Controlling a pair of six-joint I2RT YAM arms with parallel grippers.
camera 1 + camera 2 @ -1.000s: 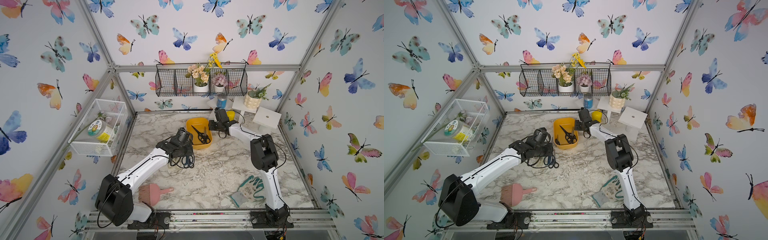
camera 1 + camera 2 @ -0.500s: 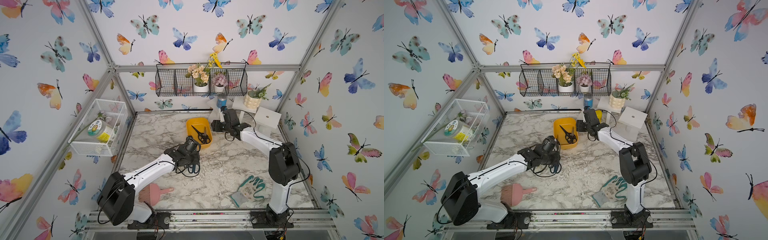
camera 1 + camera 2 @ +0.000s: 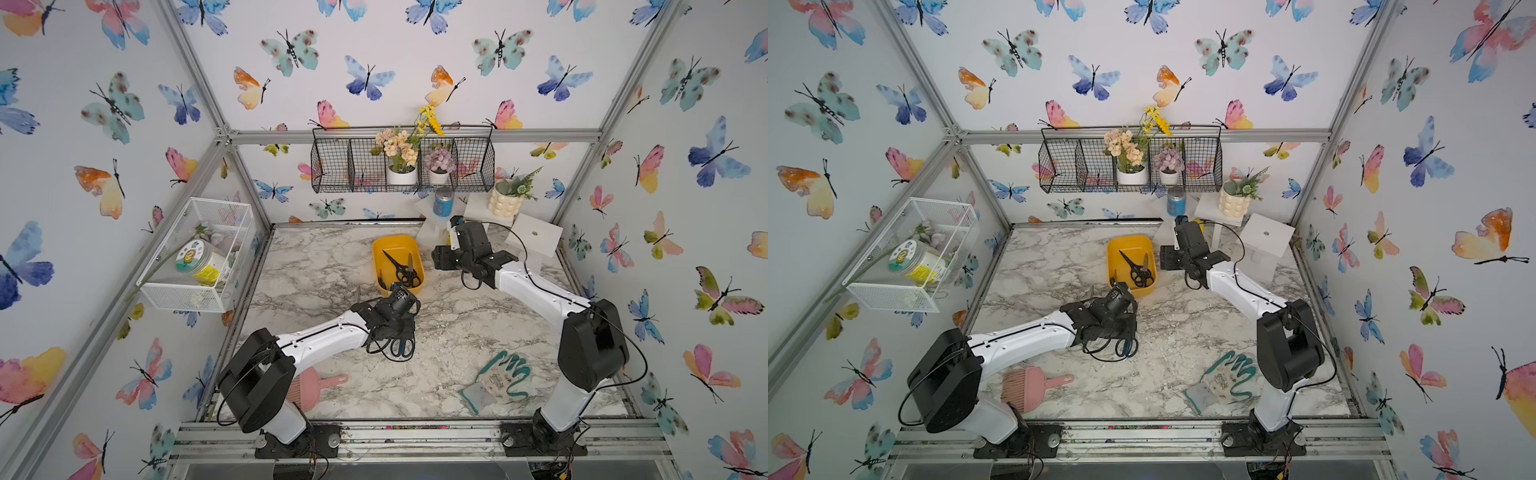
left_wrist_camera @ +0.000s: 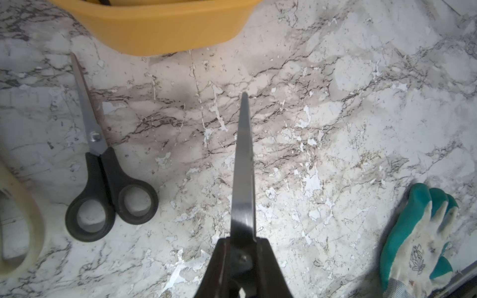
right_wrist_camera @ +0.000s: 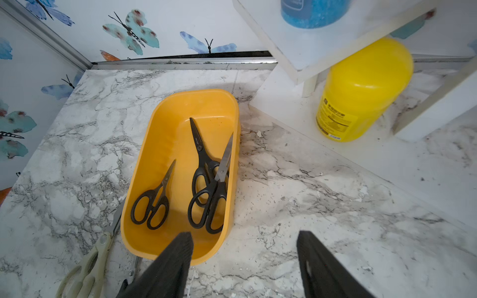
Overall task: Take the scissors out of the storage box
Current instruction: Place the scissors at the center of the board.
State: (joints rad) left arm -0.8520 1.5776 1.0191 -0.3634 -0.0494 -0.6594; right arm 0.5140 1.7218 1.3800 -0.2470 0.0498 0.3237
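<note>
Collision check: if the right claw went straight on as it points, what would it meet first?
Probably the marble tabletop beside the storage box; one finger of the open right claw lines up with the box's near rim and might clip it first.

Walls: white wallpaper [image 3: 374, 50] printed with watercolour butterflies is seen on all three sides.
Frame: aluminium profiles [image 3: 540, 136] are run along the wall edges.
Counter: the counter [image 3: 324, 257] is finished in grey-veined marble pattern, chipped in places.
Back wall: a black wire basket [image 3: 332, 166] holding potted flowers [image 3: 401, 162] is hung.
Left wall: a white mesh basket [image 3: 178, 297] is mounted.
Back right corner: white stands [image 3: 536, 237] are set.
Light: even; shadows are kept soft.
</note>
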